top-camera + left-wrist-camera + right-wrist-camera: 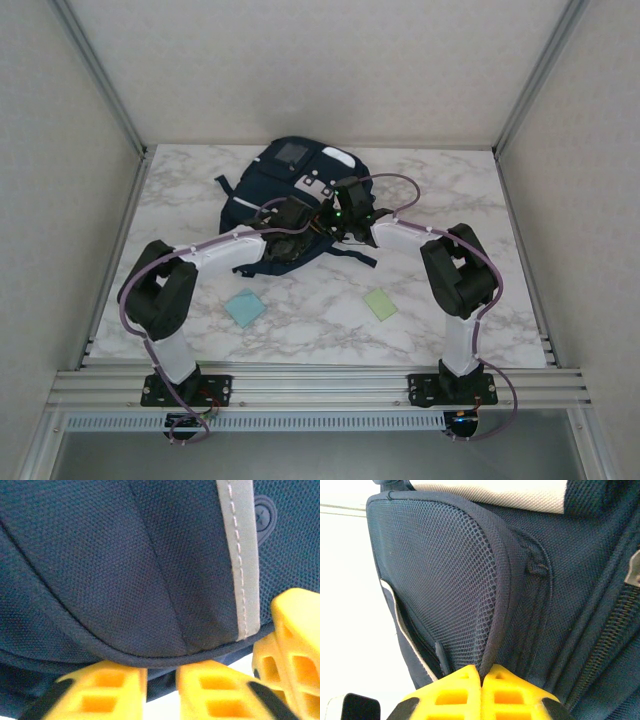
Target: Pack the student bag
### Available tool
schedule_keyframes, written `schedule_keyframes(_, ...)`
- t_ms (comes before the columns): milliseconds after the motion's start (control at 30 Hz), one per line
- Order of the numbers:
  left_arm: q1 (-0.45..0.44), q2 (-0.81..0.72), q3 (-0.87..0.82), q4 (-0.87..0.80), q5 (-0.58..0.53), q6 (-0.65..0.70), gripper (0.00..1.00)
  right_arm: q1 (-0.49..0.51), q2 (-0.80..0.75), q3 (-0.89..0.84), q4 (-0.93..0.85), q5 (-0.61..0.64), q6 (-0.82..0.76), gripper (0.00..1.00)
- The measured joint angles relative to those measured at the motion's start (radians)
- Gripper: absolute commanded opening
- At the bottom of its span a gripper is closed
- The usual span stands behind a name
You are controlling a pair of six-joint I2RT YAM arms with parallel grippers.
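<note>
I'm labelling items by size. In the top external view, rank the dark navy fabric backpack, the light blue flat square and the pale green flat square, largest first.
1. Dark navy fabric backpack, by far largest.
2. Light blue flat square.
3. Pale green flat square, only slightly smaller; close call.

Soft, even light from above leaves the table (480, 200) bright, with faint shadows under the arms (215, 250). Wrist views show the bag (125, 570) weave sharp, yellow fingers (100, 690) blurred at the bottom edge, background washed white.

No legible text, brand or number; student bag (275, 182) patches unreadable.
</note>
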Motion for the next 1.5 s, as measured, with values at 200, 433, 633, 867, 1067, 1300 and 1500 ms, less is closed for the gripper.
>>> schedule_keyframes(200,0.004,-0.028,-0.002,-0.067,-0.007,0.085,0.07,-0.002,-0.002,-0.007,0.003,0.002,-0.019,0.0)
schedule_keyframes(433,0.073,-0.191,-0.073,-0.231,-0.061,0.202,0.17,-0.011,-0.037,-0.007,0.0,-0.001,-0.055,0.0)
schedule_keyframes(633,0.086,-0.266,-0.09,-0.231,-0.07,0.204,0.48,-0.012,-0.038,-0.005,-0.005,-0.01,-0.06,0.0)
schedule_keyframes(867,0.086,-0.261,-0.108,-0.157,-0.05,0.155,0.59,-0.015,-0.038,0.014,-0.039,-0.02,-0.107,0.22)
schedule_keyframes(1067,0.087,-0.249,-0.108,-0.129,-0.047,0.149,0.59,-0.017,-0.038,0.016,-0.06,-0.018,-0.137,0.3)
schedule_keyframes(1300,0.086,-0.249,-0.108,-0.126,-0.041,0.15,0.59,-0.019,0.019,0.082,-0.103,-0.018,-0.161,0.47)
schedule_keyframes(1500,0.079,-0.249,-0.108,-0.127,-0.032,0.15,0.6,-0.05,0.06,0.155,-0.177,-0.004,-0.193,0.48)
